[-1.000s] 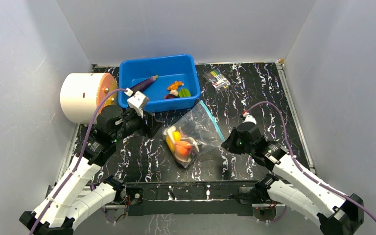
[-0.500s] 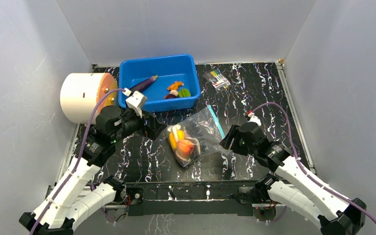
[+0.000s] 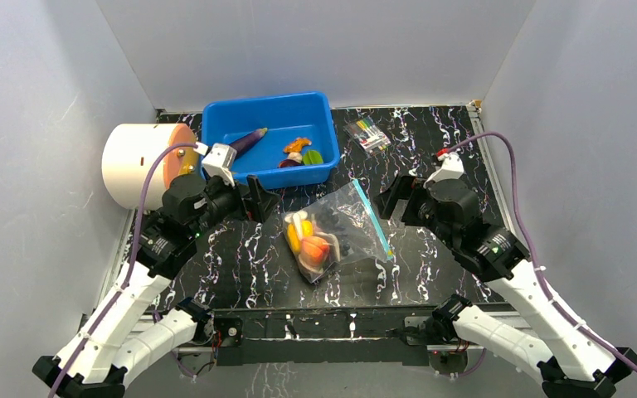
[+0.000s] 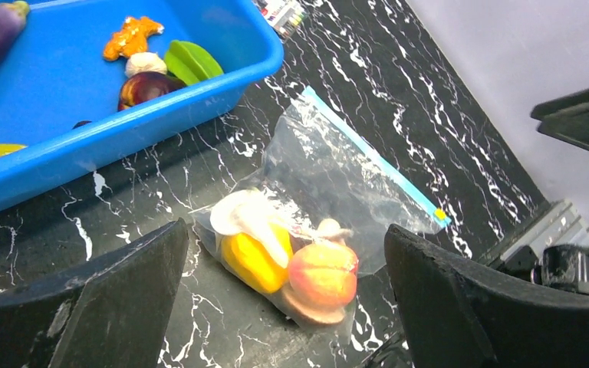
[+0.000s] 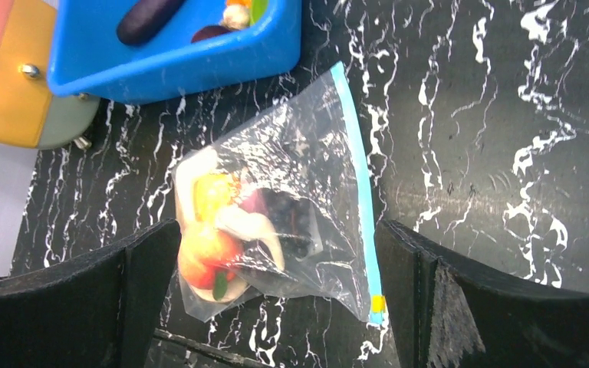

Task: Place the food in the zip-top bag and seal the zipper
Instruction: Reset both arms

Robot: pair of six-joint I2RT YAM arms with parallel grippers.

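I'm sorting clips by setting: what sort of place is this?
Probably a lab robot test cell: plain grey walls box in a black marbled tabletop, white robot arms are bolted at its near edge, and toy plastic foods sit in a blue plastic tub.

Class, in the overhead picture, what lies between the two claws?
The bag, holding food, lies on the table between the open left claw and the open right claw. The top view shows it.

Crinkled clear plastic bag (image 3: 342, 230), glossy blue tub (image 3: 269, 116)
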